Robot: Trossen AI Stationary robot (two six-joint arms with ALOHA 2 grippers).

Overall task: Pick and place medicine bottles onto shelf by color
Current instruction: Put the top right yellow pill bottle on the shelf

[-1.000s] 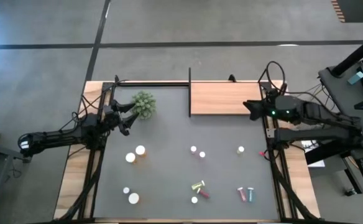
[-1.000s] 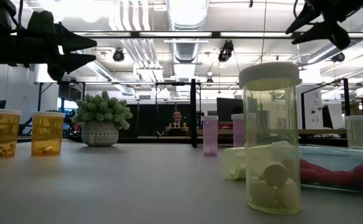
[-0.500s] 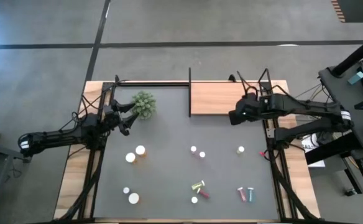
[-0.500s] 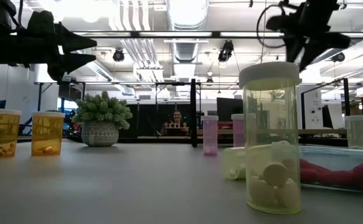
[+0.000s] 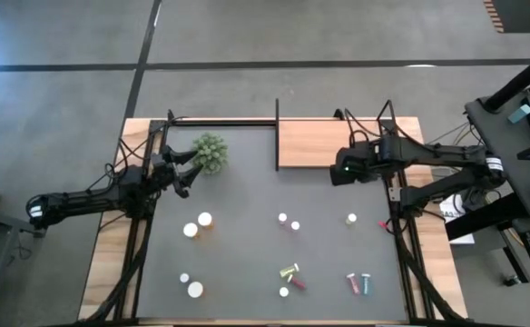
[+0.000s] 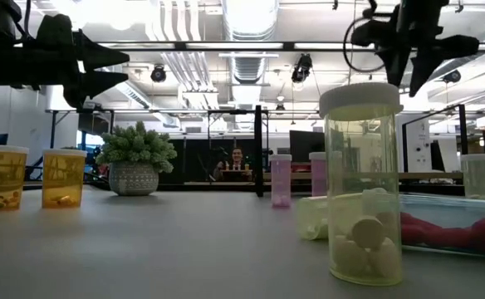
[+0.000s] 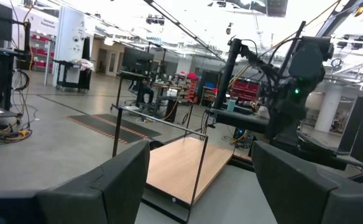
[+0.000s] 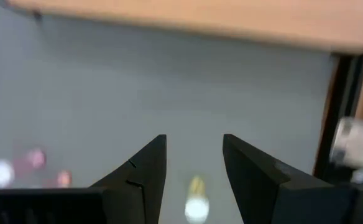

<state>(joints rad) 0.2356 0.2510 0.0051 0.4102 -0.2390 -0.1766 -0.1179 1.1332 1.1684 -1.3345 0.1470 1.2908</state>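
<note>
Above the counter, near edge of shelf: right end effector [image 5: 335, 173] hangs pointed down at the bottles, fingers parted by a narrow gap, nothing between them.
Left end effector [image 5: 187, 171]: parked beside the plant ball [image 5: 211, 152], fingers spread wide, empty; looks to be waiting out of the way.
Shelf [image 5: 330, 143]: wooden board at the far side of the counter [image 5: 247, 254], black rods at its edge; no bottle on it, so sorting has not yet put anything there.
Orange bottles [image 5: 198, 224]: two upright, side by side on the left half, close to the left arm.
Pink bottles [image 5: 289, 222]: two small ones upright mid-counter, touching or nearly so.
Yellow-green bottle [image 5: 351, 219]: stands alone below the right end effector; in the right wrist view it sits between the fingers' line, so likely the next pick.
Near-edge group: yellow-green [image 5: 289, 270] and red [image 5: 297, 282] vials lying down, plus red and blue [image 5: 367, 283] side by side; lying ones will want a sideways approach.
</note>
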